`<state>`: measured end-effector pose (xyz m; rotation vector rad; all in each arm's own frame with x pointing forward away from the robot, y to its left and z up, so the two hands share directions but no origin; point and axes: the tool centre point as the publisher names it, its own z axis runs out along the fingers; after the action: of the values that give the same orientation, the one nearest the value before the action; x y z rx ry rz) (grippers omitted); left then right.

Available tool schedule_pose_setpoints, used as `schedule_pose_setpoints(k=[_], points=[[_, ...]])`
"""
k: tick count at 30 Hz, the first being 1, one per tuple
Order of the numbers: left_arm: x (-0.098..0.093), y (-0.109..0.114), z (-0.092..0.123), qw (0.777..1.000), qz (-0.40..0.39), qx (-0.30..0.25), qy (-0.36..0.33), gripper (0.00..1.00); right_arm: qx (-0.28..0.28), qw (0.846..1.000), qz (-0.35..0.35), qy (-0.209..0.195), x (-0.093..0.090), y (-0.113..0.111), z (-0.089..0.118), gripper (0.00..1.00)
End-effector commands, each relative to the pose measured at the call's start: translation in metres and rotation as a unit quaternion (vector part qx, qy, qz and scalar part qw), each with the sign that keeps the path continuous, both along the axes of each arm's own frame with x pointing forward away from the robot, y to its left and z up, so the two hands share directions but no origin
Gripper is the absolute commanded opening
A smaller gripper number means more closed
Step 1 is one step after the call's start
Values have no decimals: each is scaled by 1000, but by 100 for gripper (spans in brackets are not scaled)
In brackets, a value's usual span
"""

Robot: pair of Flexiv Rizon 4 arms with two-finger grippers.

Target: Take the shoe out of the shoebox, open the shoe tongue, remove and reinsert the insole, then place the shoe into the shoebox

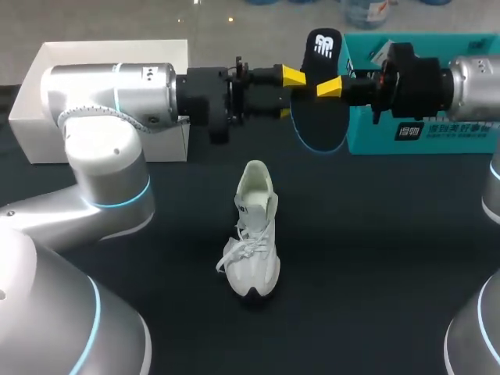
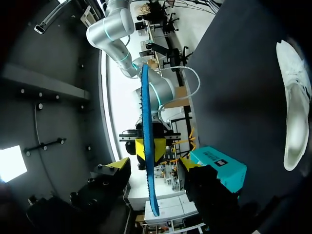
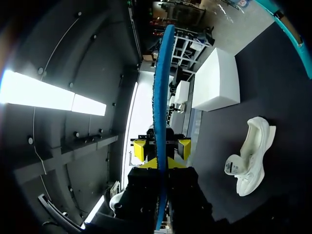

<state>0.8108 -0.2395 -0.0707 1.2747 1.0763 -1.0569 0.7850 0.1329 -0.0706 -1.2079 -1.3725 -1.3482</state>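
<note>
Here, the task stands about halfway. The shoe (image 1: 254, 230) is out of its box and rests alone on the dark bench (image 1: 375, 258), with its laces loosened and its mouth gaping. The insole (image 1: 322, 121) is already out, held on edge in the air behind the shoe, between the two arms. The right gripper (image 1: 326, 88) pinches it with fingers pressed on both faces. The left gripper (image 1: 291, 94) faces it with fingers spread on either side of the insole, not touching. Judged from this, reinserting the insole and boxing the shoe remain. The white box (image 1: 47, 133) stands at the bench's rear left and the teal box (image 1: 437, 141) at its rear right, both well apart from the shoe. A white logo marks the insole's heel, white print the teal box's side, and a tag the shoe's tongue. None is transcribed here.
</note>
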Motion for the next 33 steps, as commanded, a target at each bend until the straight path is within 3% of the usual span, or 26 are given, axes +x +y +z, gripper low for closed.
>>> schedule_pose_setpoints(k=[1,6,13,17,33], points=[[5,40,3,999,-21,35,-13,100,-3,1000,0,-1,-1,-4,0,0],[12,80,-3,996,-50,70,-15,100,-8,1000,-3,0,-2,-9,-3,0],[32,124,-13,985,-141,94,33,100,-14,1000,-5,1,-3,-11,-4,0],[41,138,-24,978,-156,140,4,100,-18,1000,-9,1,-6,-14,-5,0],[61,190,-26,965,-183,188,-18,100,-37,999,-38,-8,-13,-22,-7,0]])
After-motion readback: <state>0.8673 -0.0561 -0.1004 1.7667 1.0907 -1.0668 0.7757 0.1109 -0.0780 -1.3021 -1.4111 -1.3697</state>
